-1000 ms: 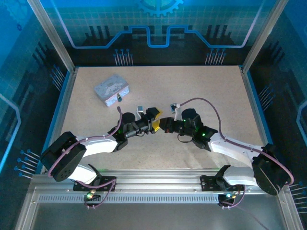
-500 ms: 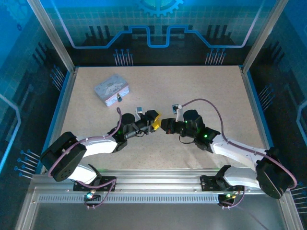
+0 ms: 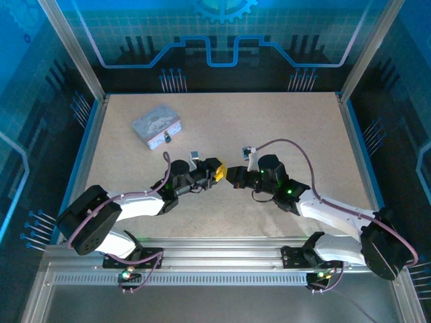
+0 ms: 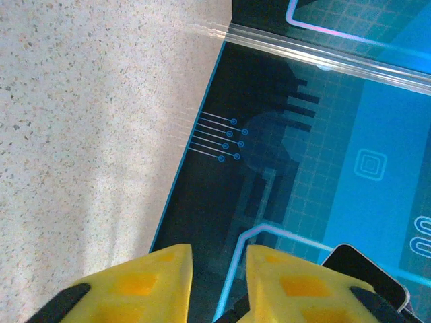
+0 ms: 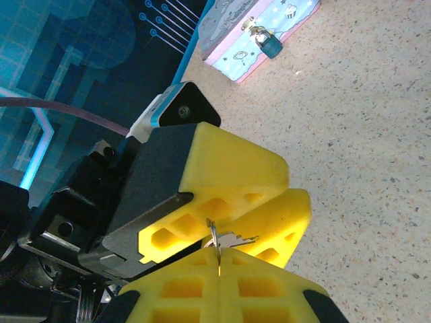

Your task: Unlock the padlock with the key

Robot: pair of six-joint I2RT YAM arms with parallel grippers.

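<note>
The padlock (image 5: 271, 46) is small and teal-grey and hangs on the clasp of the pastel tin (image 5: 237, 42); from above, the padlock (image 3: 166, 138) is at the tin's near side. My right gripper (image 5: 220, 252) is shut on the key (image 5: 237, 237), whose silver blade and ring stick out past its tips. My left gripper (image 3: 219, 173) meets the right gripper (image 3: 232, 175) tip to tip at mid-table. Its yellow fingers (image 5: 236, 168) lie on either side of the key's blade; whether they touch it I cannot tell. In the left wrist view the left gripper (image 4: 219, 259) shows a narrow gap with nothing in it.
The tin (image 3: 157, 124) sits at the back left of the speckled table (image 3: 296, 128), well away from both grippers. Blue enclosure walls (image 3: 377, 54) ring the table. Both arms stretch inward from the near edge.
The left jaws have narrowed markedly. The right gripper has edged right with the key, and the two grippers' tips now meet.
</note>
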